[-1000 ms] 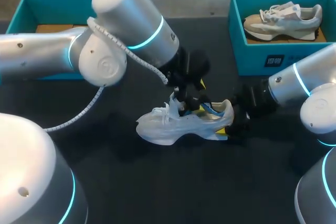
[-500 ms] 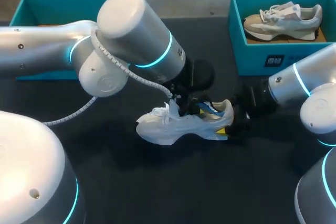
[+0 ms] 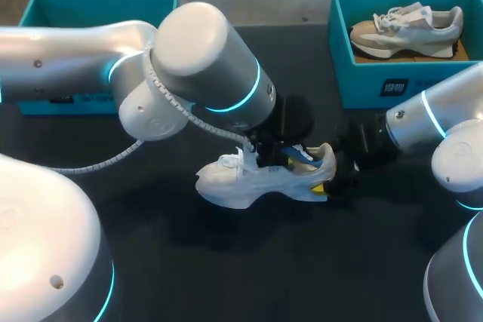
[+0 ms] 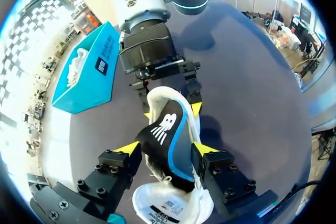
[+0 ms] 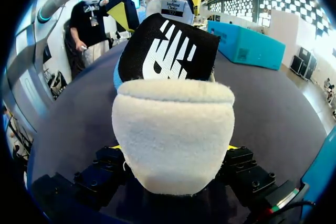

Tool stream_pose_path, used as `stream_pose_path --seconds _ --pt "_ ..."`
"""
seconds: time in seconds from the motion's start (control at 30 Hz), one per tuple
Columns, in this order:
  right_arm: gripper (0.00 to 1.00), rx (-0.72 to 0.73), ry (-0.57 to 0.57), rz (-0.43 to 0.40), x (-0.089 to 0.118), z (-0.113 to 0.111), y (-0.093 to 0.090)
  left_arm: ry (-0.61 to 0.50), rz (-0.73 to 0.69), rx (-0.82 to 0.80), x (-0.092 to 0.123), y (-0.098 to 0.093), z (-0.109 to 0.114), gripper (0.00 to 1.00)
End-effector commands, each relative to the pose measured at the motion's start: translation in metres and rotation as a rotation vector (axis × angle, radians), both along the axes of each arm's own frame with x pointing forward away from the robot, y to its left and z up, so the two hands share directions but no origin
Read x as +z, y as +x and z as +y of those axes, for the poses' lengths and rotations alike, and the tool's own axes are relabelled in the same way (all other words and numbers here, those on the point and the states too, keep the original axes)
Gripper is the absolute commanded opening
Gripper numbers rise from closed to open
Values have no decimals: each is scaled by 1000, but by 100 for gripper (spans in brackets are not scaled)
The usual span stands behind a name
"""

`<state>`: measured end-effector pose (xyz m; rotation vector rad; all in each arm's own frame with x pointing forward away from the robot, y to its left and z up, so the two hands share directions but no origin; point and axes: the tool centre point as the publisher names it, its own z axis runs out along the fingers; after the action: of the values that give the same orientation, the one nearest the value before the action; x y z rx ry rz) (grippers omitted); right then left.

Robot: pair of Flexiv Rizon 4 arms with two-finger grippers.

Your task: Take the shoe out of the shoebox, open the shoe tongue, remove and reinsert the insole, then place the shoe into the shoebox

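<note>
- Shoebox point(image 3: 98, 1), teal, at the far left of the dark table point(image 3: 226, 262); the left arm crosses in front of it, so its inside is hidden
- Left arm enters from the left and reaches to mid-table; left gripper point(image 4: 165, 153) sits over the middle of the shoe
- Left jaws part-way closed, clenched on the insole point(image 4: 167, 140), with a yellow tip pressing each long edge
- Insole is black with a blue rim; it bows upward out of the shoe's opening, and its far end is down in the heel
- Shoe point(image 3: 260, 179), white, upright on its sole at mid-table, toe to the left and heel to the right; tongue point(image 4: 168, 205) folded forward under the left gripper
- Right gripper point(image 3: 332, 179) at the heel, low to the table; jaws set wide, grasping the fuzzy heel from both sides, and only slivers of the yellow tips show past it in the right wrist view
- Second shoebox point(image 3: 407, 73), teal, far right, well apart from the grippers; a beige shoe point(image 3: 407, 28) lies inside it
</note>
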<state>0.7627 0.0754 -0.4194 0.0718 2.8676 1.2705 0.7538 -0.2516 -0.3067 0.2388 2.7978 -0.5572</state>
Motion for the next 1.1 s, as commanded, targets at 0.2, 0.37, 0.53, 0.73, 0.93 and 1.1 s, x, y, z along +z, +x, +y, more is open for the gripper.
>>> stream_pose_path --seconds 0.2,0.37,0.53,0.73,0.93,1.1 --pt "0 -1 -2 0 -1 2 1 33 -66 15 -5 3 -4 56" --pt "0 -1 -2 0 -1 2 1 24 -88 18 -7 4 -5 52" --pt "0 -1 -2 0 -1 2 1 18 -113 22 -7 5 -5 49" --pt "0 -1 -2 0 -1 2 1 18 -136 23 -7 6 -4 47" --pt "0 -1 -2 0 -1 2 1 19 -151 28 -8 10 -5 44" --pt "0 -1 -2 0 -1 2 1 14 -146 28 -8 11 -5 24"
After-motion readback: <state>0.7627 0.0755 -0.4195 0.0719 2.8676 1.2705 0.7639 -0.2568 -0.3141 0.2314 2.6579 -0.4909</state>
